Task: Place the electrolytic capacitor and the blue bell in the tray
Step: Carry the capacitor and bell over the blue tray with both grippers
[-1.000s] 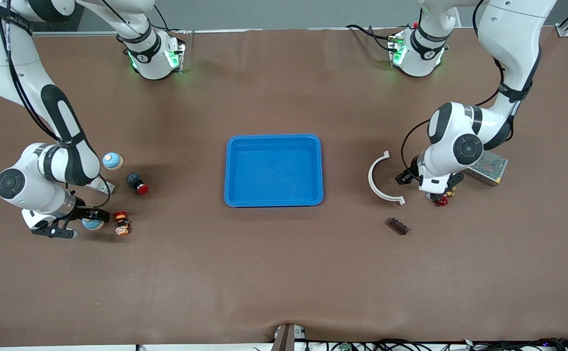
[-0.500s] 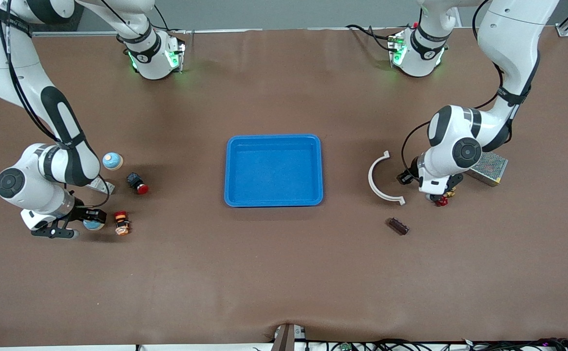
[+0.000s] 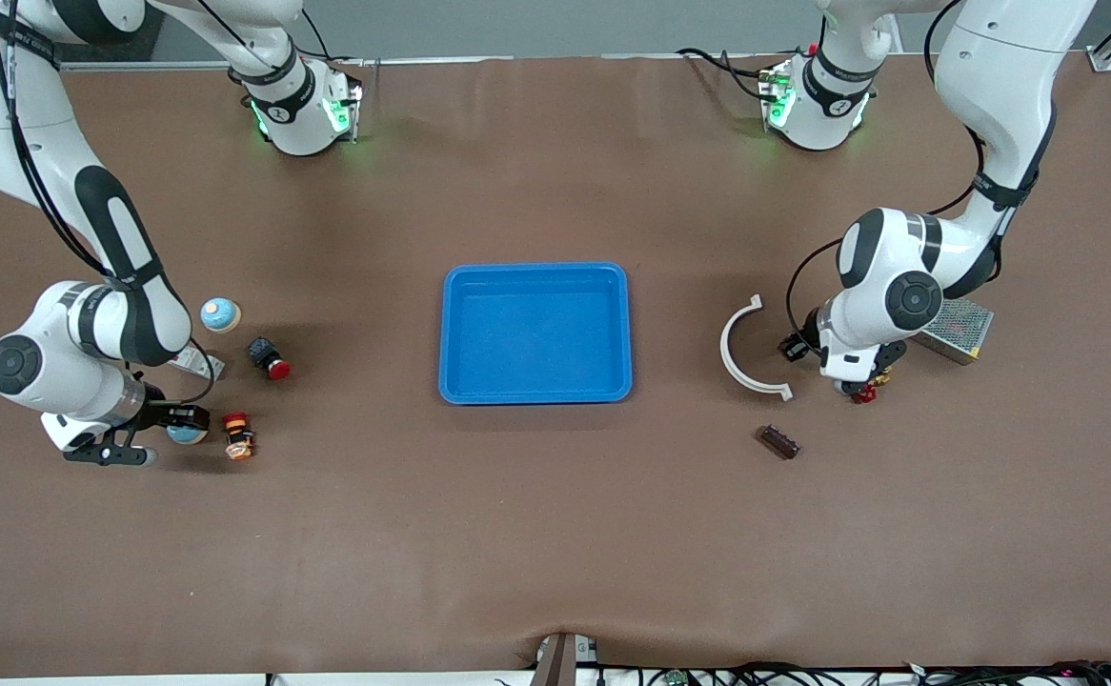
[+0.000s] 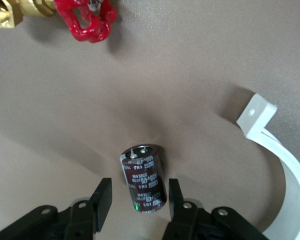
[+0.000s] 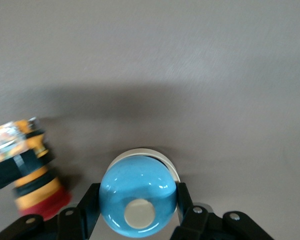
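The blue tray (image 3: 445, 333) lies mid-table with nothing in it. The electrolytic capacitor (image 4: 142, 180), a dark cylinder with white print, lies on the mat between the fingers of my left gripper (image 4: 140, 186). One finger stands nearly against it and the other leaves a gap. In the front view the left gripper (image 3: 849, 379) hides the capacitor. My right gripper (image 5: 137, 192) is shut on the blue bell (image 5: 137, 200), both fingers pressed to its dome. That bell (image 3: 184, 434) is at the right arm's end of the table.
A second blue bell (image 3: 220, 313), a black red-capped button (image 3: 270, 359) and an orange-and-red button (image 3: 237, 434) lie near the right gripper. A white curved piece (image 3: 784, 391), a red-handled brass valve (image 4: 90, 20), a dark block (image 3: 778, 441) and a mesh box (image 3: 956, 327) surround the left gripper.
The right gripper's fingers closed onto the blue bell. The left gripper's fingers drew closer together around the capacitor, and that hand sank slightly toward the table.
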`<state>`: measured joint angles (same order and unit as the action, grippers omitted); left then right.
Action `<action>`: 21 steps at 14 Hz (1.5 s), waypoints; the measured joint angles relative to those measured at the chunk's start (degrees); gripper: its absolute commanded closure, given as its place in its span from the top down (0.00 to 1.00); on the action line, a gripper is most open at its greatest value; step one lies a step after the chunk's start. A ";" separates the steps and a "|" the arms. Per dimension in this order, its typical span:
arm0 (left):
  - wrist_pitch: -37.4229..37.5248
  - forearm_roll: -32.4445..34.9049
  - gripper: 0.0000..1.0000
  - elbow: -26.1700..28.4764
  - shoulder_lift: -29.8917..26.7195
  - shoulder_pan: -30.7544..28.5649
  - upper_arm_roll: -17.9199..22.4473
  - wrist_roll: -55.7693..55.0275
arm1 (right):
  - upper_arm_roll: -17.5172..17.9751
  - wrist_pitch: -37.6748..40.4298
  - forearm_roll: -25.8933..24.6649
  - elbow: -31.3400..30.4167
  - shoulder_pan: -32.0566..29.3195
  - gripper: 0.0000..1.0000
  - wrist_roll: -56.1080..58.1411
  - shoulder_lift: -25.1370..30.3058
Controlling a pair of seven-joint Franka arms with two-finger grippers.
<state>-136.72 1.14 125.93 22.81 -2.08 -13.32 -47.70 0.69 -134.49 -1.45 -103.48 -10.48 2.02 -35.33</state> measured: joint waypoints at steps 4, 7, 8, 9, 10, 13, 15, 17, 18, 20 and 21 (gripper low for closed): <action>-0.02 0.00 0.50 -0.13 0.14 0.03 -0.01 0.00 | 8.28 8.41 5.45 1.62 0.74 0.00 -18.91 4.10; -0.07 0.00 0.26 -0.58 0.93 0.01 0.00 0.00 | 14.95 7.44 9.00 1.67 2.80 0.00 -33.25 5.21; -0.13 0.00 0.16 -0.71 1.15 0.01 0.01 0.00 | 15.75 6.32 9.20 1.70 4.34 0.00 -37.25 5.22; -0.15 0.01 0.09 -0.81 1.29 0.01 0.01 0.00 | 16.00 5.12 9.27 1.70 6.30 0.00 -40.99 5.21; -0.15 0.01 0.04 -0.90 1.29 0.01 0.01 0.00 | 16.06 4.08 9.31 1.70 8.31 0.00 -44.40 5.20; -0.01 0.01 0.00 -1.94 1.31 0.07 -0.10 -1.64 | 16.14 1.85 9.37 1.69 14.29 0.00 -53.33 5.09; 2.03 0.05 0.00 -4.26 1.25 0.80 -0.49 -4.48 | 16.15 1.43 9.37 1.66 18.08 0.00 -58.24 5.02; 5.19 0.07 0.00 -7.61 1.01 3.10 -0.81 -8.46 | 16.16 1.40 9.38 1.62 21.24 0.00 -61.29 4.92; 6.64 0.07 0.00 -9.37 0.80 4.78 -0.88 -10.99 | 16.14 1.38 9.38 1.60 22.92 0.00 -62.70 4.85; 8.48 0.09 0.00 -12.52 0.52 8.64 -1.01 -16.10 | 16.06 0.98 9.30 1.52 26.38 0.00 -66.05 4.65; 8.81 0.09 0.00 -13.73 0.50 10.43 -1.07 -18.39 | 15.99 0.41 9.28 1.41 27.77 0.00 -66.92 4.47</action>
<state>-127.91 1.23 112.20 23.31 8.36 -14.39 -66.10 16.67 -134.08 7.83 -102.07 17.29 -64.90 -30.86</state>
